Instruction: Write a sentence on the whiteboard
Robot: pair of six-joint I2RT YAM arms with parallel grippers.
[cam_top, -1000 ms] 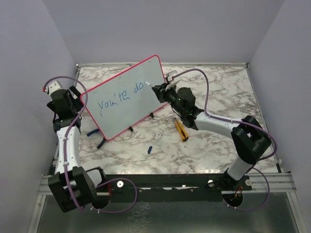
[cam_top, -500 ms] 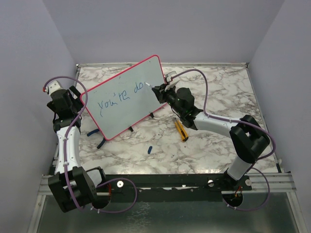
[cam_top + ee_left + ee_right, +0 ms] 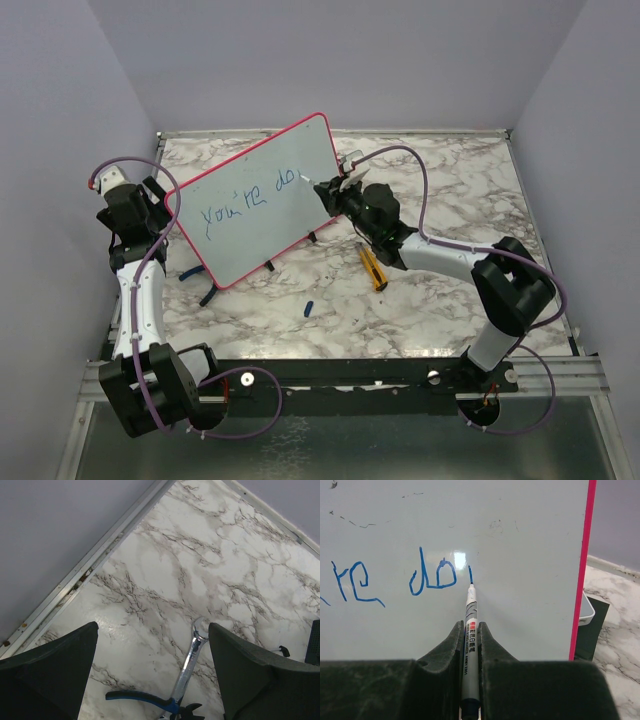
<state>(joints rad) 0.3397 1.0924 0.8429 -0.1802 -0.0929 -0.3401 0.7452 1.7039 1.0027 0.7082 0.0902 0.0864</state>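
The whiteboard [image 3: 262,215] with its red-pink frame stands tilted on the marble table, and it fills the right wrist view [image 3: 520,540]. The sentence [image 3: 245,198] in blue reads "you're do" plus a short stroke. In the right wrist view "re do" [image 3: 395,580] shows. My right gripper [image 3: 336,190] is shut on a white marker [image 3: 470,625]. The marker's tip touches the board at the foot of the short stroke, just right of the "o". My left gripper [image 3: 150,215] is beside the board's left edge. Its fingers are wide apart and empty over the table [image 3: 152,675].
A yellow utility knife [image 3: 373,268] and a small blue cap [image 3: 308,307] lie in front of the board. A wrench [image 3: 190,660] and blue-handled pliers [image 3: 142,698] lie under the left gripper. A white tray [image 3: 586,611] sits behind the board's right edge.
My right gripper has crept slightly down along the board with the marker. A short stroke now stands after "do". The left arm has not moved.
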